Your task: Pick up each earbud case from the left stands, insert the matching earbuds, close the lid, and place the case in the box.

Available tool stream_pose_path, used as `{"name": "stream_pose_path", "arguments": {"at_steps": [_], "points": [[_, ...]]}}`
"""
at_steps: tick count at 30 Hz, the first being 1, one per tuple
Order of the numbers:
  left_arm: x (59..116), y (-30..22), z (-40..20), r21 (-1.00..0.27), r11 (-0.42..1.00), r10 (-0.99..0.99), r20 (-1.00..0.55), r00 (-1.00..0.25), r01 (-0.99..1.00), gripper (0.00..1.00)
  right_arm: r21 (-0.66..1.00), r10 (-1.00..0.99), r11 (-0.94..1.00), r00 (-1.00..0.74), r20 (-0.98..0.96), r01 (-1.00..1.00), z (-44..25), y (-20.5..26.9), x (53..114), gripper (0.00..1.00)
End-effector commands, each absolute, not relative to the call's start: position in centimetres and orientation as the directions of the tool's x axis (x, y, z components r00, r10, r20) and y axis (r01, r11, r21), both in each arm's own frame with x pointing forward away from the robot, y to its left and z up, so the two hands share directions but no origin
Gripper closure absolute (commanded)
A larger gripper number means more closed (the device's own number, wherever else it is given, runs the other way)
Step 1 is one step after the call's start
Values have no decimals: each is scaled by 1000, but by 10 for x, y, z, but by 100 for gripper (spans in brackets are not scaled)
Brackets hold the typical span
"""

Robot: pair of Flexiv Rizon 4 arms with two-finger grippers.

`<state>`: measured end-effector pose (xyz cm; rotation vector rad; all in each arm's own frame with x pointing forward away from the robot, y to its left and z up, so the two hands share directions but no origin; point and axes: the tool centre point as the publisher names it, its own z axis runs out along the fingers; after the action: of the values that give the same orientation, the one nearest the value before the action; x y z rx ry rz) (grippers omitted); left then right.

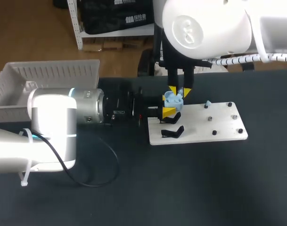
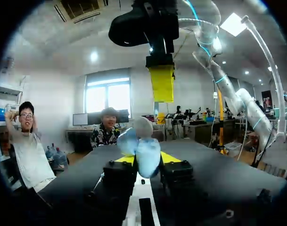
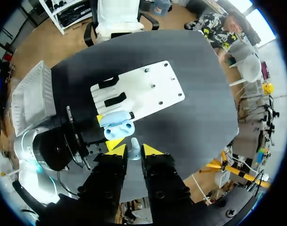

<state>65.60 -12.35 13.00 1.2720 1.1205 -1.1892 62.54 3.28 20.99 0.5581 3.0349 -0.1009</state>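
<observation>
My left gripper [image 1: 168,105] comes in from the left and is shut on a light-blue earbud case [image 1: 173,99] with its lid open, held just over the left part of the white stand board [image 1: 204,127]. In the left wrist view the case [image 2: 142,151] sits between the yellow tips of that gripper [image 2: 146,160]. My right gripper [image 1: 180,90] hangs straight above the case, shut on a pale earbud [image 3: 135,149]. Seen from the right wrist, the open case [image 3: 117,125] lies right below the right gripper [image 3: 134,150]. Another light-blue earbud [image 1: 207,103] rests on the board.
Two black stands [image 1: 172,132] sit on the board's left part, and several small black pegs [image 1: 214,133] dot its right half. A white slatted box [image 1: 44,77] stands at the table's far left. A black cable [image 1: 94,181] loops on the table near my left arm.
</observation>
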Motion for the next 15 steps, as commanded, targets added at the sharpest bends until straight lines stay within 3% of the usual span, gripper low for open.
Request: {"name": "stream_pose_path", "arguments": {"at_steps": [1,15], "points": [[656,-124,128,84,-44,-18,-996,83,996,100,-42,565,822,-823,-52,568,207,36,631,100],[656,-124,128,84,-44,-18,-996,83,996,100,-90,736,676,-677,31,731,201,43,636,100]]}}
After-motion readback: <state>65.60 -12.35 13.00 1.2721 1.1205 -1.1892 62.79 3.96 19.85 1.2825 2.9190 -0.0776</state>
